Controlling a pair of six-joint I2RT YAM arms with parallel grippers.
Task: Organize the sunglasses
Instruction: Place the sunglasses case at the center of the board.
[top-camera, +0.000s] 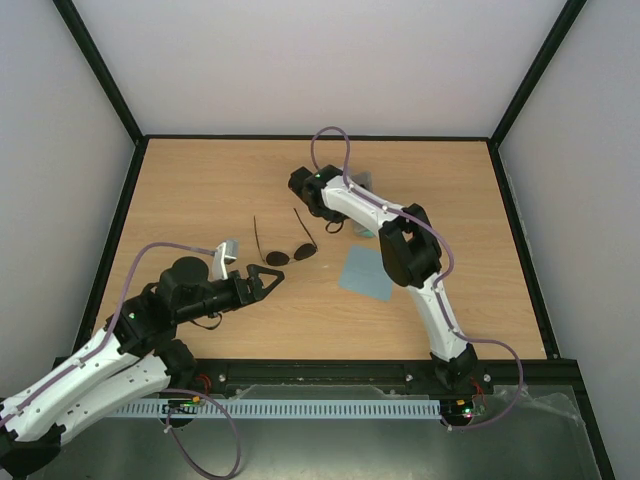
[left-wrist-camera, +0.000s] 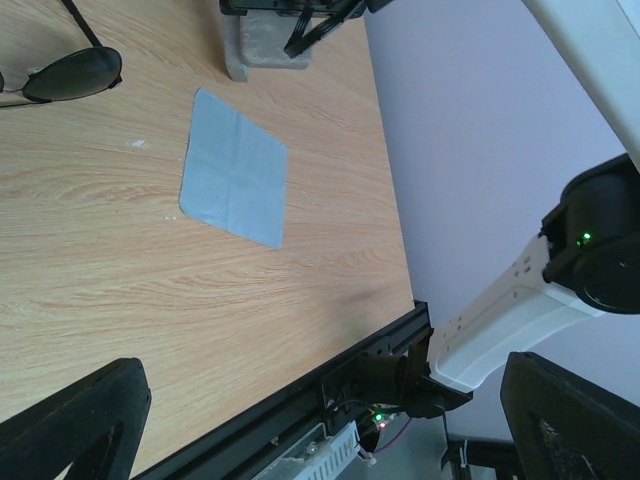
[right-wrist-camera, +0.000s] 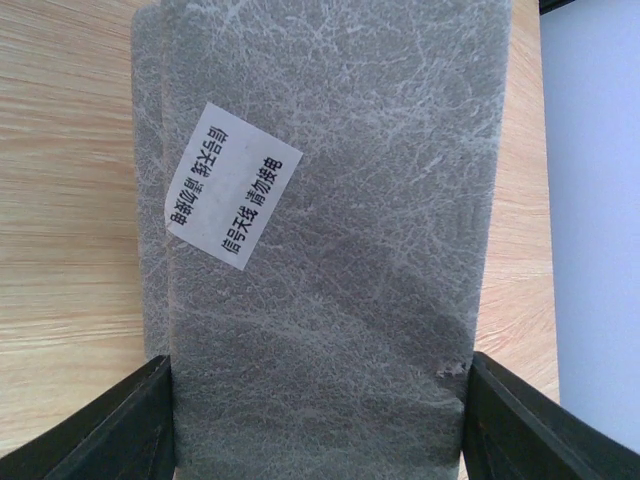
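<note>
On a wooden table (top-camera: 200, 200), the left gripper (top-camera: 270, 280) has its jaws spread wide, gripping nothing. Just beyond its tips lie the sunglasses (top-camera: 291, 253), temple arms unfolded. To their right lies a flat blue-grey cloth (top-camera: 364, 272). The right gripper (right-wrist-camera: 320, 420) pinches a grey case (right-wrist-camera: 330, 200).

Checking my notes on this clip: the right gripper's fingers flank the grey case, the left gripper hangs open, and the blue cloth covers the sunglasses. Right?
Not quite. The blue cloth lies flat on the table, apart from the uncovered sunglasses; the top external view shows it. The rest stands.
</note>
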